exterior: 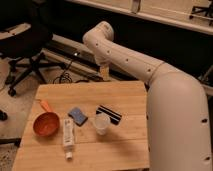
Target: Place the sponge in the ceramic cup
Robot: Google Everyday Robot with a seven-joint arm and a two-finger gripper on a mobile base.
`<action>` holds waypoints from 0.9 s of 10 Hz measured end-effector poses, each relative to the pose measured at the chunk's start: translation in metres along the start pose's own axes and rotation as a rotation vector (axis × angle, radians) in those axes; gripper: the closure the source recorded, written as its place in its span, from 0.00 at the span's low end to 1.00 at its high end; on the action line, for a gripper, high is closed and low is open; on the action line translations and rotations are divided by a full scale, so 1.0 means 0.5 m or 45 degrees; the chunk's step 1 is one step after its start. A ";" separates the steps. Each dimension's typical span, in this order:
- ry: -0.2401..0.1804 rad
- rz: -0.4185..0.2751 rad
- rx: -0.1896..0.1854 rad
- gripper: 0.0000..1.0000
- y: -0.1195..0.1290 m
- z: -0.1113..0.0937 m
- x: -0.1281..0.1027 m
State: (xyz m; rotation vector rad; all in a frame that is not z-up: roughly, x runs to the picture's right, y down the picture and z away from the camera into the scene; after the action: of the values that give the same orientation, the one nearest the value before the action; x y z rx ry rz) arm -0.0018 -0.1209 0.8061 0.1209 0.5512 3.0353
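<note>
On table (125,95): sponge (77,115) flat, at 10 o'clock of upright ceramic cup (101,123), not inside | gripper (103,73) at table's 12 o'clock; grip you cannot tell.

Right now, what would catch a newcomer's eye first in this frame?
The big white robot arm dominates, filling the right side and arching over to its gripper, which hangs by the far edge of the wooden table. On the table, the bright orange bowl sits at the left. The blue sponge lies just left of the white ceramic cup, apart from it.
</note>
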 end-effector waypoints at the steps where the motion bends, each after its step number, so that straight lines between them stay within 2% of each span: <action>1: 0.000 0.000 0.000 0.20 0.000 0.000 0.000; 7: 0.003 0.000 -0.004 0.20 0.003 -0.003 0.001; 9: 0.103 0.015 0.036 0.20 -0.020 -0.020 0.050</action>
State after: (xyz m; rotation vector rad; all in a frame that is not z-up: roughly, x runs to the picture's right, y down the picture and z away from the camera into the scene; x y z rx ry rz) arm -0.0271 -0.1132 0.7950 0.0027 0.6013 3.0560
